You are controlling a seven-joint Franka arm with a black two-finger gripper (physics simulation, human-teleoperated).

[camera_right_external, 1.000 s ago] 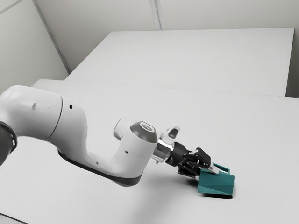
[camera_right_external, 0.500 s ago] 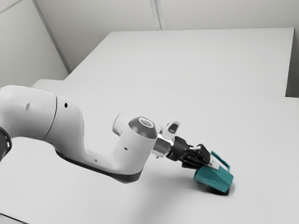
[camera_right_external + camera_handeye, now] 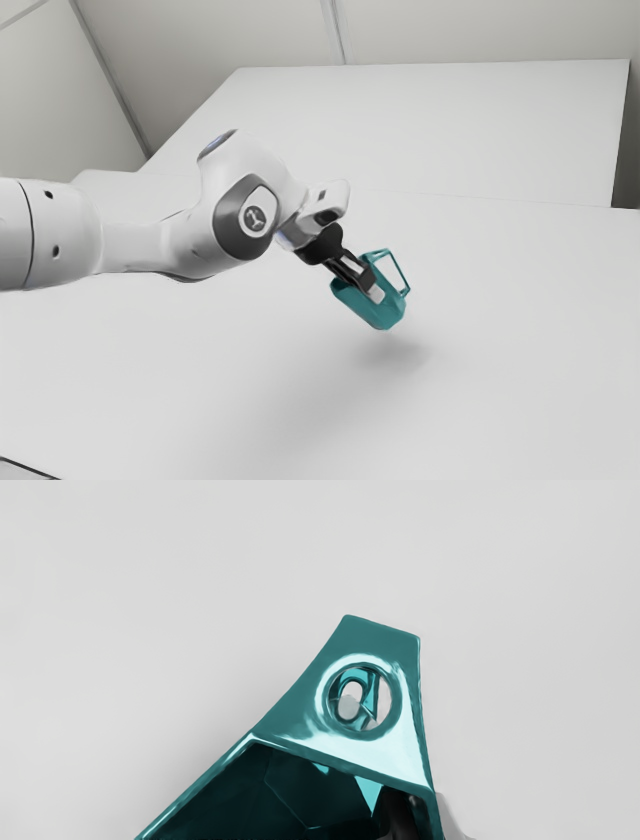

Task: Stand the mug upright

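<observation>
In the exterior view the black gripper (image 3: 372, 286) holds the teal mug (image 3: 376, 308) above the table, shut on its wall. The mug hangs tilted, its mouth end toward the hand and its handle (image 3: 398, 270) on the side facing the exterior view's upper right. In the wrist view the mug's dark inside and rim lie at the bottom edge, with the handle (image 3: 295, 720) standing out beyond the rim. One dark finger (image 3: 400, 815) shows inside the mug at the wall; a grey tip lies just outside that wall.
The white table (image 3: 500, 400) stretches below the mug, with the mug's soft shadow on it. Behind stands a large pale raised surface (image 3: 420, 120), and pale walls rise beyond.
The arm has lifted the mug off the table and carried it toward the exterior view's upper left. The mug has tilted further, and its shadow has come apart from it.
</observation>
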